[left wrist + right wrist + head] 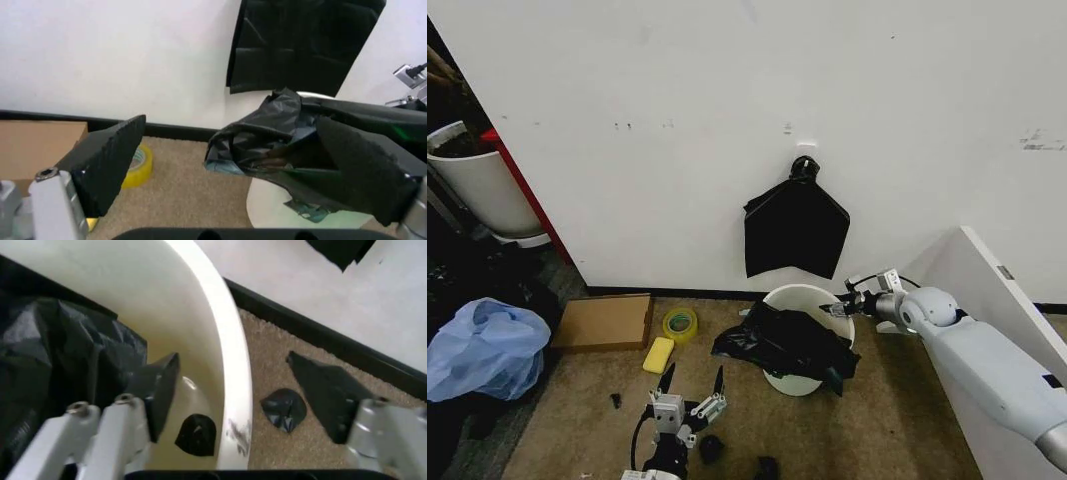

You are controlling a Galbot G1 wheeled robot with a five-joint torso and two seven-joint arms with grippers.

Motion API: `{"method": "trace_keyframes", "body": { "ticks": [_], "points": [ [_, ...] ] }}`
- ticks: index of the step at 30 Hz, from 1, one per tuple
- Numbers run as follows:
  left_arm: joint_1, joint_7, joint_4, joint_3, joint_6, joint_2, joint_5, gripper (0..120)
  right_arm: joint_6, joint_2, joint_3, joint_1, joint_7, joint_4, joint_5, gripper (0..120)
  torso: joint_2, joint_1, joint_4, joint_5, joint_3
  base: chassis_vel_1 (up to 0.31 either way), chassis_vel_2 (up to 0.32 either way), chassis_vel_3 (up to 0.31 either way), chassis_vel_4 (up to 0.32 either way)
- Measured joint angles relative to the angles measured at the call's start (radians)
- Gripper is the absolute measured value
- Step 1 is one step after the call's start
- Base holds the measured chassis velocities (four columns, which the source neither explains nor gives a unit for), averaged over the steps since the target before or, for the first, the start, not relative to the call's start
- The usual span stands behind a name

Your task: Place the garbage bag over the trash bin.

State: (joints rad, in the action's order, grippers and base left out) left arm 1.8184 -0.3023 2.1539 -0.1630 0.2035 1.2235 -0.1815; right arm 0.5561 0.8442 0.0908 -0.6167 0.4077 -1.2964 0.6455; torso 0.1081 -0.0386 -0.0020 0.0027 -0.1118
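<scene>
The white wall stands at the far side, and a flat black sheaf of bags hangs on it. Below it, on the brown floor, sits the trash bin, small, round and white. The garbage bag lies crumpled across the bin's near side. It spills over the rim to the left and does not yet wrap the bin.

The right tool is at the bin's right rim. Its jaws are wide apart, one inside the bin and one outside, and they hold nothing. I think it should close on the bare rim, not the bag's edge, and then hold the bin still.

The left tool hovers near, left of the bin, open and empty too. It could grab the loose left part of the bag and stretch it over the rim.

The right wrist view shows small black scraps, one on the floor and one inside the bin. The left wrist view shows the bag's wrinkly folds up close, and the yellow tape roll on the floor.
</scene>
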Motion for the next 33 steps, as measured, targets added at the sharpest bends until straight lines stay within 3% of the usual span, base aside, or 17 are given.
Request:
{"method": "trace_keyframes", "body": {
  "ticks": [2,16,27,33],
  "points": [
    [0.004,-0.002,-0.008,0.005,0.002,0.0,0.0,100,-0.007,-0.005,0.004,-0.003,0.003,0.0,0.0,49,0.0,0.0,-0.0001,0.0,0.0,0.0,0.0,0.0,0.0],
    [0.008,-0.008,-0.013,0.009,0.004,-0.001,-0.006,100,-0.023,-0.007,-0.006,-0.018,0.009,0.0,0.013,4,0.0,0.0,0.0001,0.0,0.0,0.0,0.0,0.0,0.0],
    [0.003,-0.011,-0.014,0.013,0.003,-0.002,-0.007,100,-0.038,-0.018,-0.036,-0.052,-0.056,-0.034,0.067,3,0.0,0.0,0.0,0.0,0.0,0.0,0.0,0.0,0.0],
    [0.003,-0.013,-0.012,0.014,0.002,-0.004,-0.012,100,0.022,-0.046,-0.117,-0.126,-0.282,-0.147,0.235,3,0.0,0.0,-0.0001,-0.0003,0.0,0.0,0.0,0.0,0.0]
  ]
}}
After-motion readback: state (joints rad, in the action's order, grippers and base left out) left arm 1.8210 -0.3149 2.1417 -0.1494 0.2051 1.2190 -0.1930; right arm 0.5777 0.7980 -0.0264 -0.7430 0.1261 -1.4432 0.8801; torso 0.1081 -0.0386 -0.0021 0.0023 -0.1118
